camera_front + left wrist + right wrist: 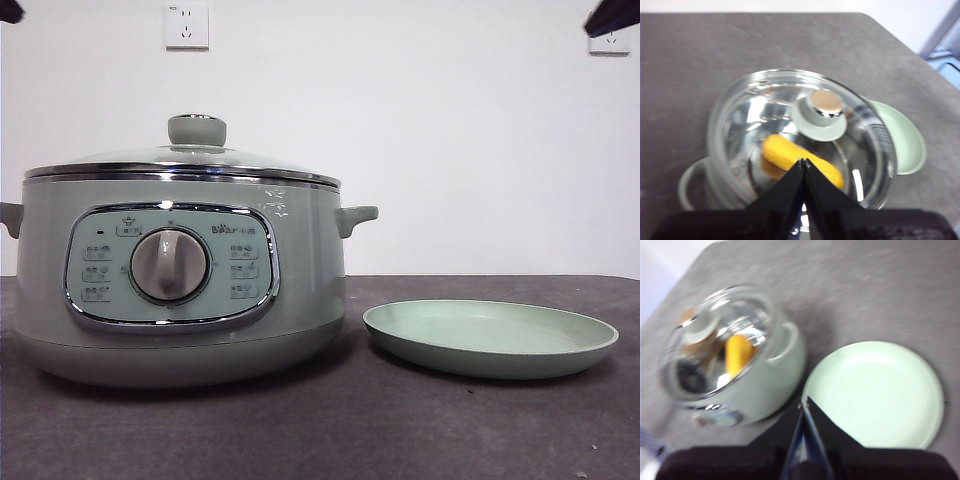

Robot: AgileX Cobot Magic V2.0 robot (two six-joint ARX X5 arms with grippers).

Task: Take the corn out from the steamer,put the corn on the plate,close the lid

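Front view: lid (190, 158) covers the pot (180, 290), corn (800, 159) inside; plate (490, 338) waits beside; both claws pressed together, poised above.

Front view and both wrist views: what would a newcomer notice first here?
The big green steamer fills the table's left side, its glass lid on. Through the lid, the yellow corn lies inside. The bare plate sits beside the steamer on the right; both tools, left and right, hang above, shut.
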